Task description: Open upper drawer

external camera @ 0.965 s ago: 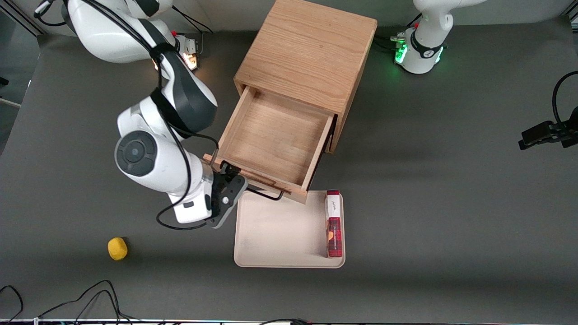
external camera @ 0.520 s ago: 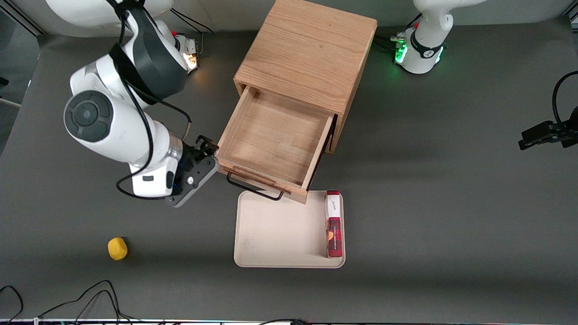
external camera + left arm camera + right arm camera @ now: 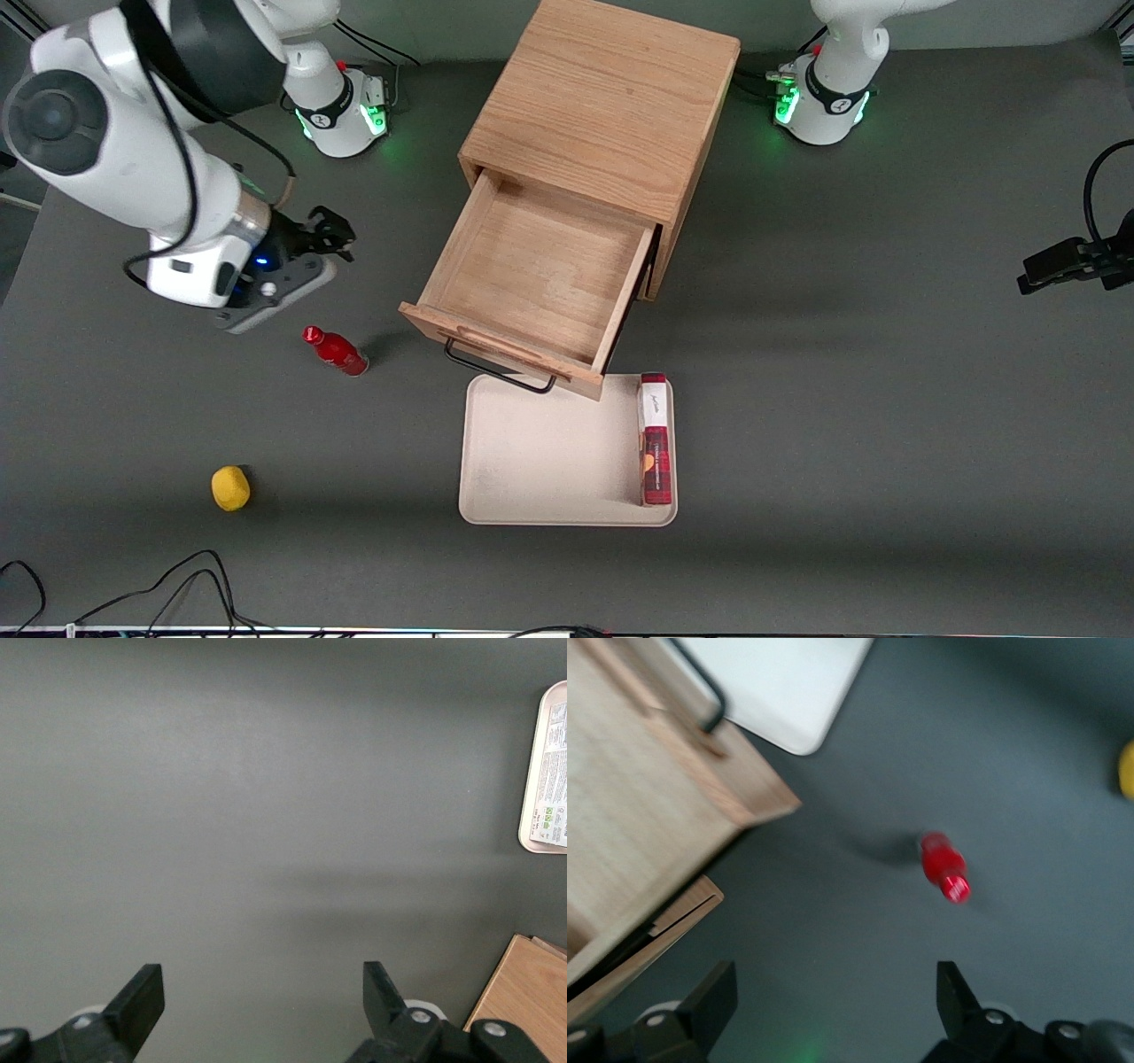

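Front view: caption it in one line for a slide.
Upper drawer pulled open and empty; open gripper clear of it, above the table near a red bottle.

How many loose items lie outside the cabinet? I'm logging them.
3: bottle near the open gripper; yellow ball nearer the camera; box on the tray. Upper drawer empty.

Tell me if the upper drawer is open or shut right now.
Open. The upper drawer sticks well out of the cabinet, its bare wood inside showing. The gripper is open, off toward the working arm's end, touching nothing.
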You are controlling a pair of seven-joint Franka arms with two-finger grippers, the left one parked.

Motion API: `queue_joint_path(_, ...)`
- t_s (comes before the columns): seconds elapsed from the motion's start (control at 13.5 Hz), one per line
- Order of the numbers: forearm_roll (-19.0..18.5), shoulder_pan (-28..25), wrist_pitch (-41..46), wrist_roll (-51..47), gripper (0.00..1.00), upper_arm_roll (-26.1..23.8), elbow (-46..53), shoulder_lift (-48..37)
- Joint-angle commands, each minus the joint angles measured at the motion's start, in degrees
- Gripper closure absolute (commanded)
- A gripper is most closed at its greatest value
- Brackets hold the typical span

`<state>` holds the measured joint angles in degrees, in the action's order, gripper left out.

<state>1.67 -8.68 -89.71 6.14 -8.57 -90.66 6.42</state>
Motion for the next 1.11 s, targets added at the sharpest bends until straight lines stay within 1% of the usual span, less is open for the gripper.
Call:
queue_joint_path(0.0,0.0,2.4,3.2,-13.6,0.00,-0.3,-2.3,-2.3)
queue_joint_path(0.07,0.2,4.3,6.0,-15.6,0.00,-0.1,-1.4,-2.3)
queue_joint_path(0.15,0.2,6.2,6.0,-15.5,0.00,-0.7,-1.3,-2.4)
queue_joint_path(0.3,0.3,6.9,3.6,-13.9,0.00,-0.7,-1.0,-2.3)
queue_joint_path(0.45,-0.3,8.7,4.4,-9.9,0.00,-0.5,-1.7,-3.3)
queue_joint_path(0.59,-0.4,10.0,5.4,-9.0,0.00,-0.1,-1.4,-4.0)
queue_joint_path(0.67,-0.4,9.2,6.1,-8.9,0.00,1.4,-1.3,-4.0)
queue_joint_path(0.82,0.0,3.4,7.4,-7.8,0.00,8.4,-0.7,-4.0)
queue_joint_path(0.89,0.0,2.3,7.4,-7.2,0.00,9.9,-0.4,-4.0)
queue_joint_path(1.04,0.0,2.3,7.7,-7.4,0.00,10.0,-0.2,-4.0)
